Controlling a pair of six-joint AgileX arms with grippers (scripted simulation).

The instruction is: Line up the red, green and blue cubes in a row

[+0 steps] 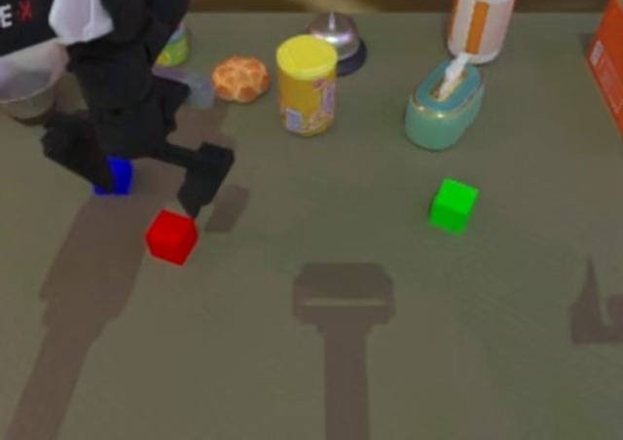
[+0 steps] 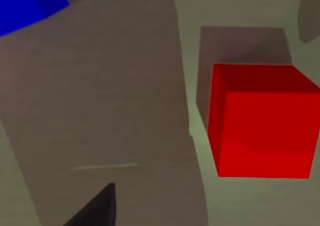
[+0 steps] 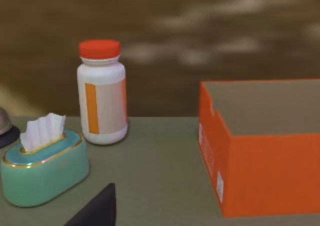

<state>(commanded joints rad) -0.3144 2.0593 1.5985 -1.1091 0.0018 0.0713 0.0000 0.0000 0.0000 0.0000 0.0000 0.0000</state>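
Note:
My left gripper (image 1: 146,195) hangs low over the table's left side, open, nothing between its fingers. The blue cube (image 1: 117,175) sits by its left finger, partly hidden under the arm. The red cube (image 1: 172,236) lies just in front of its right finger, apart from it. In the left wrist view the red cube (image 2: 265,121) fills the right side, the blue cube (image 2: 25,3) shows at a corner, and one dark fingertip (image 2: 97,208) is visible. The green cube (image 1: 454,204) lies alone at centre right. My right arm is parked outside the top view; one fingertip (image 3: 97,208) shows.
Along the back stand a yellow can (image 1: 307,83), a bread roll (image 1: 240,78), a silver bell (image 1: 336,39), a teal tissue box (image 1: 444,104) and a white pill bottle (image 1: 483,14). An orange box (image 1: 610,55) sits at the right edge.

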